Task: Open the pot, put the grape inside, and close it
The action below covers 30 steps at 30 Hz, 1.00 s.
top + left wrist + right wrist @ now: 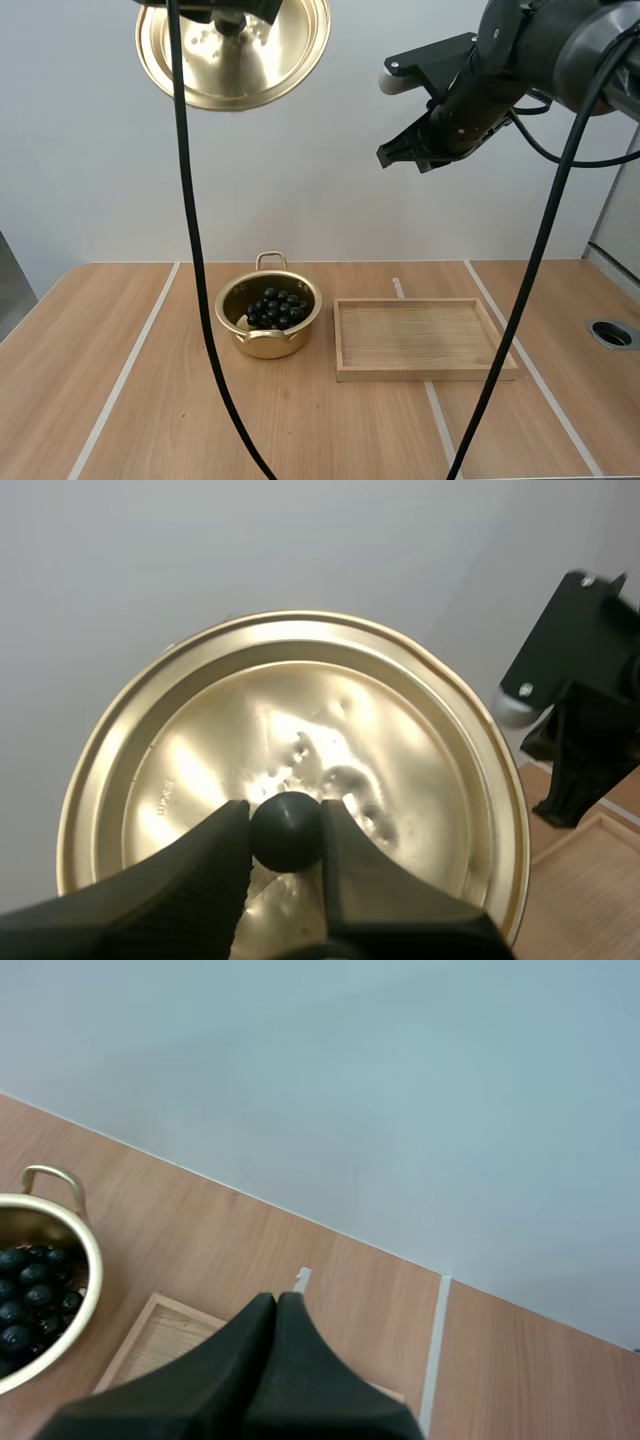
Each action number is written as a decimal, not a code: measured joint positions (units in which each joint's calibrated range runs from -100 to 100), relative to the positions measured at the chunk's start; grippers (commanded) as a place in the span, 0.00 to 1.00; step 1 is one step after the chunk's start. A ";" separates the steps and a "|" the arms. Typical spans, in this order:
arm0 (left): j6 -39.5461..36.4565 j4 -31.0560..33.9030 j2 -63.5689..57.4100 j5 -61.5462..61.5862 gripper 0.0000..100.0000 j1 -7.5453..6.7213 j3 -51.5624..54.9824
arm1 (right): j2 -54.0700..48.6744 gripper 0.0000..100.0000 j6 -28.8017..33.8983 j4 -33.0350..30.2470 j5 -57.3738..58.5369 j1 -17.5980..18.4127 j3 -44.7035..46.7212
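A gold pot (268, 318) stands open on the table with a bunch of dark grapes (276, 308) inside it; the right wrist view shows the pot (40, 1300) and grapes (30, 1295) too. High above the table my left gripper (287, 832) is shut on the black knob (287, 830) of the gold lid (290, 770). That lid (235, 50) hangs tilted far above the pot. My right gripper (277, 1305) is shut on nothing, raised high over the tray's far side (405, 152).
A shallow wooden tray (425, 338) lies just right of the pot, its corner (160, 1335) under my right gripper. A round hole (612, 333) sits in the table at the far right. Pale tape lines cross the tabletop.
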 measured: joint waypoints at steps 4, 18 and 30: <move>-0.21 0.00 1.75 -1.74 0.00 0.00 5.16 | -2.49 0.00 0.00 0.00 -1.24 -2.12 3.12; -0.27 0.00 9.08 -18.31 0.00 0.00 23.14 | -7.56 0.00 0.25 3.55 -25.28 -4.96 25.23; -0.18 0.00 18.84 -31.71 0.00 0.00 33.70 | -7.66 0.00 1.07 6.48 -31.47 -4.97 26.77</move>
